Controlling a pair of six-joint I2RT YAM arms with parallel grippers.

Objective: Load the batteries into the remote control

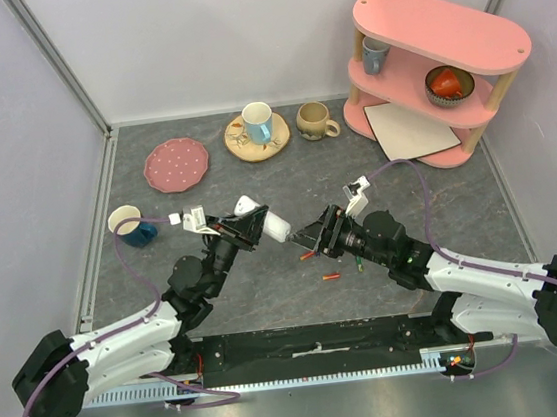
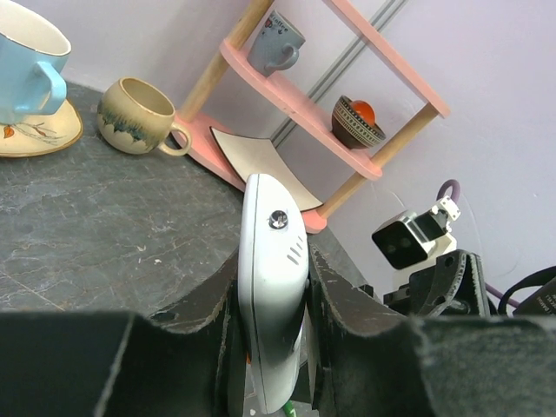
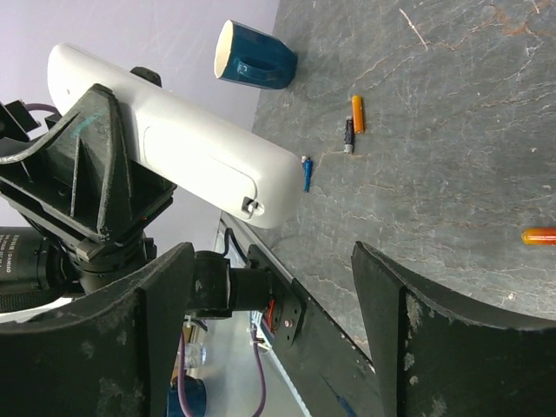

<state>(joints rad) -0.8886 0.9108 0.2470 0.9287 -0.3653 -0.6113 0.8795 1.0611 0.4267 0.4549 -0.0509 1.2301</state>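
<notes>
**White remote control clamped in the left gripper, batteries loose on the bench**

So here's where we're at. The left gripper is closed on the remote control from both sides. It holds the remote up off the bench over the middle, with the free end pointing toward the right gripper.

The remote is a slim white plastic handset with rounded ends. From the left wrist we see it edge-on, with a small round glassy dot near the tip and three short slots just under it. From the right wrist we get a long panel outlined on one face, with a little catch at the free end. The panel looks flush to us.

The right gripper hangs just beside that free end, jaws wide apart and nothing in them.

The batteries lie between the bench's middle and its near edge. There's an orange battery with a dark battery just beside it, and a blue battery near the remote's tip. A red-orange battery lies well apart from those.

As for writing, the left arm's housing has small white print, too tiny for us to read.
</notes>
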